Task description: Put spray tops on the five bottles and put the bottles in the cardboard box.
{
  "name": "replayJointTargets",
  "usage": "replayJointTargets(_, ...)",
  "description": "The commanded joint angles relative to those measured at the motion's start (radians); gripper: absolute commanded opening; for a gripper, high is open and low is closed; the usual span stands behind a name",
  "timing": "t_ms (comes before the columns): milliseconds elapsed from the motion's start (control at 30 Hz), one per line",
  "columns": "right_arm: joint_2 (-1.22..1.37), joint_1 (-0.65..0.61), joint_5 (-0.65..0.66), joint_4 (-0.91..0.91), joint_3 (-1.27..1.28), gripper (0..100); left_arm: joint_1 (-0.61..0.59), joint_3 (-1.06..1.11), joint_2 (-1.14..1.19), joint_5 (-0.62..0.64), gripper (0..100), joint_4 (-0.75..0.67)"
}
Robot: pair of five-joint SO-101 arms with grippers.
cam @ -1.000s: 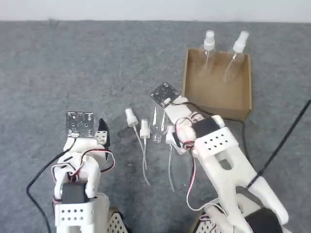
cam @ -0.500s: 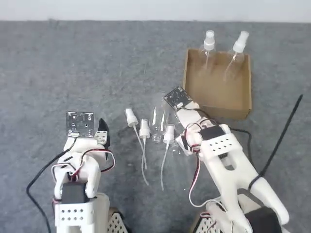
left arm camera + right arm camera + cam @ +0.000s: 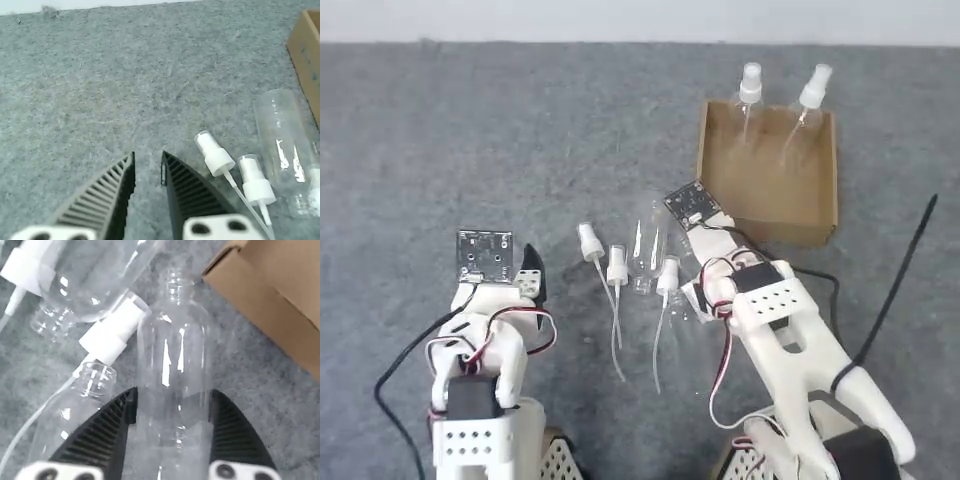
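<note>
**High view.** Grey felt-covered bench (image 3: 440, 130), w/ a pale wall strip (image 3: 640, 20) at the far edge. Cardboard box (image 3: 765, 190) far right, open side up. Two capped bottles (image 3: 750, 95) lean on its far wall, nozzles up. Three loose spray tops (image 3: 617, 265) lie mid-bench, dip tubes trailing toward the arms. Clear bottles beside them are hard to outline against the felt.

**Left wrist view.** Left gripper (image 3: 147, 156): jaws slightly apart, nothing between, over bare felt. An uncapped bottle (image 3: 287, 145) lies near the frame edge.

**Right wrist view.** Right gripper (image 3: 173, 394): jaws closing around a bottle (image 3: 175, 355). Its long axis runs away from the wrist, open neck pointing toward the box corner; base cut off. Another bottle neck (image 3: 95, 376) lies beside one jaw.
</note>
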Motion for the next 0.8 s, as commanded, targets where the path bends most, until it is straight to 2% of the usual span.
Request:
replayJointTargets(0,-0.008,0.025,-0.012,0.058,-0.005,11.6,-0.003,-0.008,-0.02,-0.011,8,-0.031)
replayJointTargets(167,-0.008,0.136,-0.003,0.076,-0.003,10.1,-0.003,-0.008,-0.02,-0.011,8,-0.031)
replayJointTargets(400,-0.019,0.311,0.152,0.222,-0.003,10.5,-0.003,-0.008,-0.02,-0.011,8,-0.031)
replayJointTargets(767,-0.018,0.825,0.537,0.255,-0.005,10.6,-0.003,-0.015,-0.011,-0.023,8,-0.031)
